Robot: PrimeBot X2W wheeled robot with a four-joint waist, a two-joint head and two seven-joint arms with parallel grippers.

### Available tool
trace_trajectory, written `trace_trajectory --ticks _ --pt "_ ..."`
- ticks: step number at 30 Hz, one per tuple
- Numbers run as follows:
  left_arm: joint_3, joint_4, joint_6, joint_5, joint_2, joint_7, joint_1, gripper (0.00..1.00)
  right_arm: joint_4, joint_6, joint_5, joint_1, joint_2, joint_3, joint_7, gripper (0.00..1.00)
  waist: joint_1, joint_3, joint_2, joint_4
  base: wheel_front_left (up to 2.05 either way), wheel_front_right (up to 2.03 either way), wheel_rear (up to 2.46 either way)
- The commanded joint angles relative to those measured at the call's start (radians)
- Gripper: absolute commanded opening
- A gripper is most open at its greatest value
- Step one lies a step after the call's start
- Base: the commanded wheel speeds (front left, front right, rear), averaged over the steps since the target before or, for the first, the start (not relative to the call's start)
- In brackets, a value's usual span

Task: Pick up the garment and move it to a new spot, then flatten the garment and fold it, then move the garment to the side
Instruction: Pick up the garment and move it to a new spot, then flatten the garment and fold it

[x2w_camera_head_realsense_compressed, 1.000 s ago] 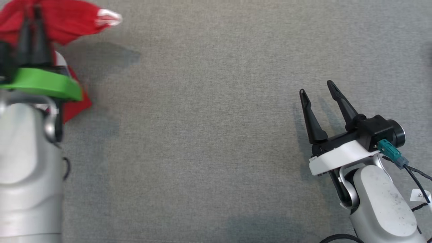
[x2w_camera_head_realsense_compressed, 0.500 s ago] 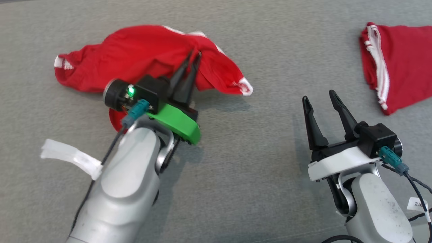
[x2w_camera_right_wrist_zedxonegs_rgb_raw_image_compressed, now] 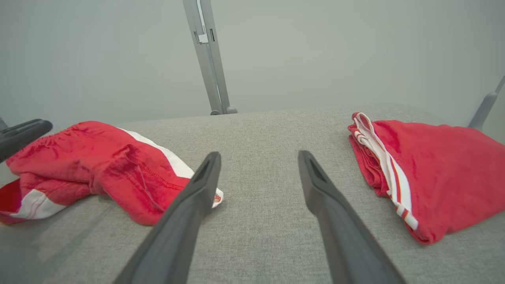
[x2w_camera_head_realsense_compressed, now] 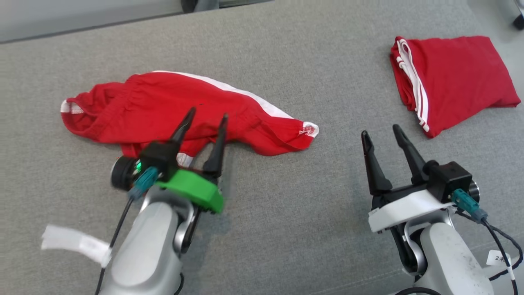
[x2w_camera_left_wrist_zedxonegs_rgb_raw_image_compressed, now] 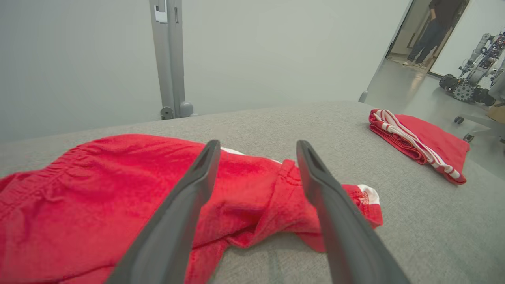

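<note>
- Two red garments lay on the grey worktop [x2w_camera_head_realsense_compressed: 286,196], well apart from each other.
- The first, the crumpled garment [x2w_camera_head_realsense_compressed: 163,102], was spread loosely on the robot's left half of the worktop. It had a white stripe along its far edge and white trim at both ends, with one end bunched and creased.
- The second, the folded garment [x2w_camera_head_realsense_compressed: 454,78], sat at the far right as a neat flat packet, its white stripes stacked along its left edge.
- Two hands were in the head view, one per arm.
- The left hand [x2w_camera_head_realsense_compressed: 208,114], on a green mount, had its two dark fingers spread apart with nothing clamped between them. Its tips stood over the near edge of the crumpled garment; I could not tell whether they touched the cloth.
- The right hand [x2w_camera_head_realsense_compressed: 380,130], on a white mount, also had its two fingers apart and empty, above bare worktop between the two garments and clear of both.
- In the left wrist view, one person [x2w_camera_left_wrist_zedxonegs_rgb_raw_image_compressed: 434,31] stood in a doorway beyond the worktop, and one wheeled robot [x2w_camera_left_wrist_zedxonegs_rgb_raw_image_compressed: 469,75] was parked on the floor nearby.
</note>
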State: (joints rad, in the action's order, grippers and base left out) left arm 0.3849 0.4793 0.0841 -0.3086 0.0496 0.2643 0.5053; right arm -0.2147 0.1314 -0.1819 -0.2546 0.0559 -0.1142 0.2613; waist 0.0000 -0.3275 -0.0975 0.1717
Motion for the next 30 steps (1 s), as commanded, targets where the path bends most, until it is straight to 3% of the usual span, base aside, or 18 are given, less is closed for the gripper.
trace_trajectory --ticks 1,10,18,30 --pt "-0.047 -0.033 -0.013 0.028 0.01 0.0 -0.059 1.0 -0.002 -0.002 -0.004 0.023 0.001 -0.005 0.002 1.0 0.0 0.062 0.0001 -0.035 0.0 0.0 0.0" --pt "-0.266 -0.17 -0.035 0.13 0.019 -0.001 -0.299 1.0 -0.02 -0.002 -0.007 0.074 -0.003 -0.015 0.002 1.0 0.0 0.149 0.0001 -0.078 0.0 0.0 0.0" --pt "-0.397 -0.254 -0.059 0.179 0.009 -0.001 -0.504 1.0 -0.032 -0.002 -0.012 0.11 -0.004 -0.039 0.002 1.0 0.0 0.196 0.0001 -0.08 0.0 0.0 0.0" --pt "-0.454 -0.304 -0.098 0.182 0.002 -0.001 -0.606 1.0 -0.046 -0.002 -0.009 0.139 -0.005 -0.03 0.002 1.0 0.0 0.222 0.0001 -0.088 0.0 0.0 0.0"
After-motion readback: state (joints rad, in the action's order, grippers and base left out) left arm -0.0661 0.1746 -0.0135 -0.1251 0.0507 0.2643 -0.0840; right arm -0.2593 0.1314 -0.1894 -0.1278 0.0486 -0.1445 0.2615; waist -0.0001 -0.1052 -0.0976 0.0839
